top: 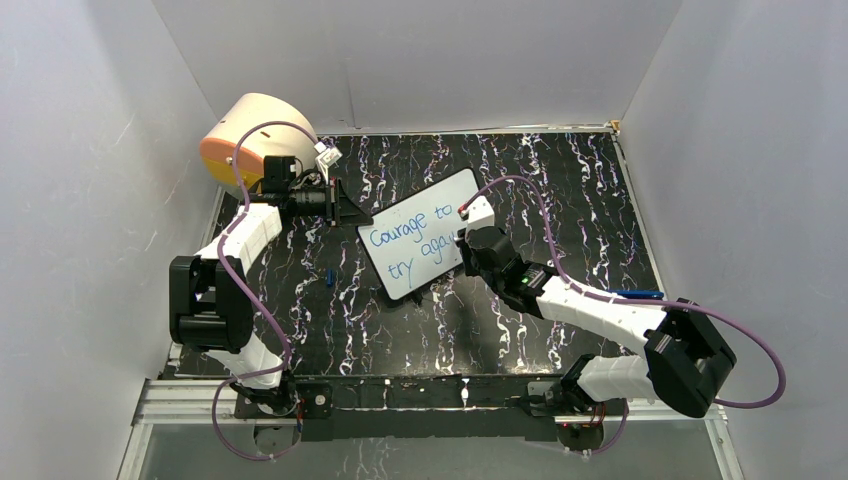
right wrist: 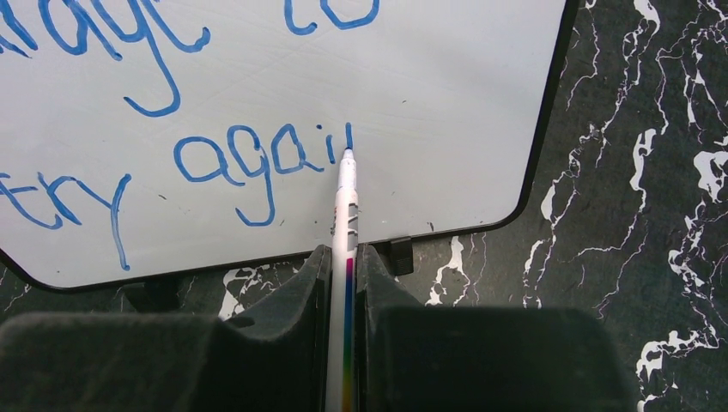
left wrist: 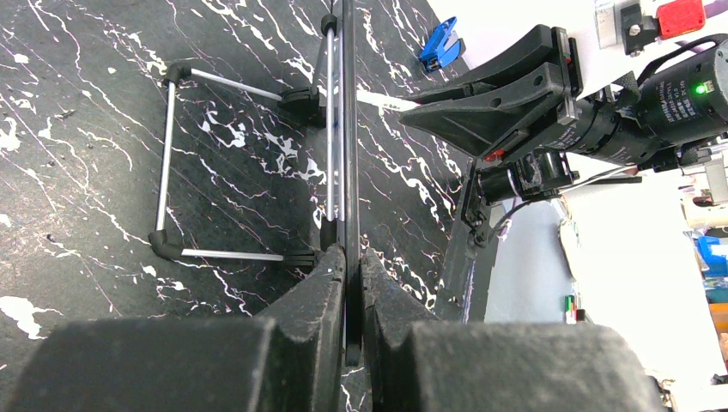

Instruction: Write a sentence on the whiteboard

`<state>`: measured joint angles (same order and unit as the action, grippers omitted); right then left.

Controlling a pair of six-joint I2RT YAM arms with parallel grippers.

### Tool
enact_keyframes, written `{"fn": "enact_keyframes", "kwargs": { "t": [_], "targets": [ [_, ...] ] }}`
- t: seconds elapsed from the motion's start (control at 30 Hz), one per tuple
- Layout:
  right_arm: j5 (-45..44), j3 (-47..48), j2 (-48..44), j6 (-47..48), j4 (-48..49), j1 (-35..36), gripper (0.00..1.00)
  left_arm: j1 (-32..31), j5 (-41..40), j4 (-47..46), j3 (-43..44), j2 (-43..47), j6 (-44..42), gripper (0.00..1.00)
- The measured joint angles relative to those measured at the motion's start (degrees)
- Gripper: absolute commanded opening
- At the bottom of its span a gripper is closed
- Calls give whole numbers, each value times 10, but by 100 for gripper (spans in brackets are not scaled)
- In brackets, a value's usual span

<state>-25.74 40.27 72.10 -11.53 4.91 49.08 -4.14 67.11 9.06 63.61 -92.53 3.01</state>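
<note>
The whiteboard (top: 412, 278) stands tilted on a wire stand (left wrist: 167, 154) mid-table. The sentence (top: 410, 228) in blue reads "Courage to" over "try agai" plus one short stroke (right wrist: 249, 159). My left gripper (top: 350, 213) is shut on the board's left edge; its wrist view shows the board edge-on (left wrist: 348, 129) between the fingers (left wrist: 352, 257). My right gripper (top: 462, 238) is shut on a white marker (right wrist: 346, 206). The marker's tip touches the board's face (right wrist: 446, 103) just right of the last letter, near the lower right corner.
A cream-and-orange drum (top: 250, 135) stands at the back left. A blue marker cap (top: 329, 277) lies on the black marbled table left of the board. A chunky blue-and-black thing, likely a board eraser, lies at the right. White walls close in the left, right and back sides.
</note>
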Motion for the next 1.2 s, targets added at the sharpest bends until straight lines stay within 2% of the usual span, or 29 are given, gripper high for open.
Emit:
{"fn": "enact_keyframes", "kwargs": {
  "t": [1.2],
  "targets": [
    [-11,0,4,6,25,-14,0,0,0,0,0,0,0,0]
  ]
}}
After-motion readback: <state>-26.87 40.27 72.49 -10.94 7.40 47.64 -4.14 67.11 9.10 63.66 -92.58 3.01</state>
